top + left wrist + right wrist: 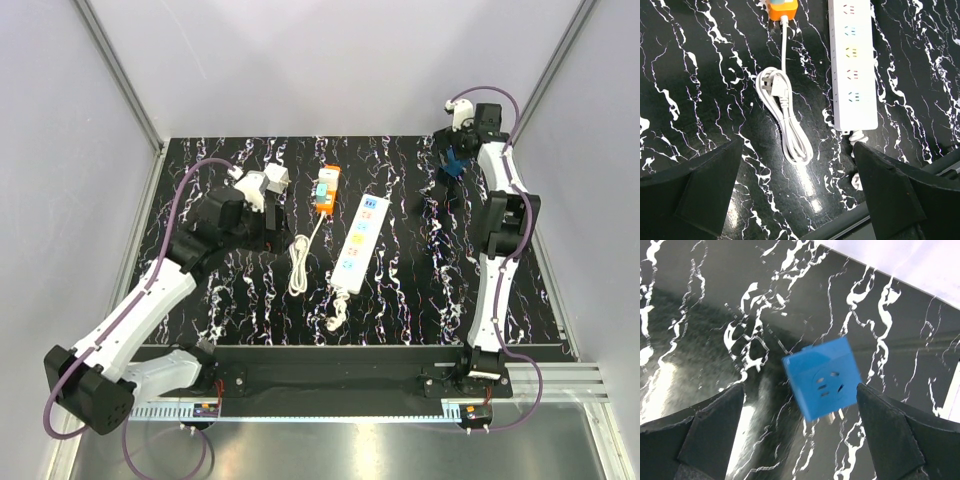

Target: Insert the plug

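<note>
Left gripper (797, 145) jaws are spread wide and nothing is held. It is hung over the near-middle of the table (250, 300), seemingly parked clear of the work, with the coiled cable (785, 120) beneath it and the strip (852, 65) just to its right. The strip's sockets are turned upward, so a plug could be pressed in from above. Farther off, by the far right edge, the right gripper (800, 387) is likewise spread and empty, poised above the plug (822, 377), presumably for a grasp. The plug is seen between the fingers, closer to the right one; contact cannot be told.
</note>
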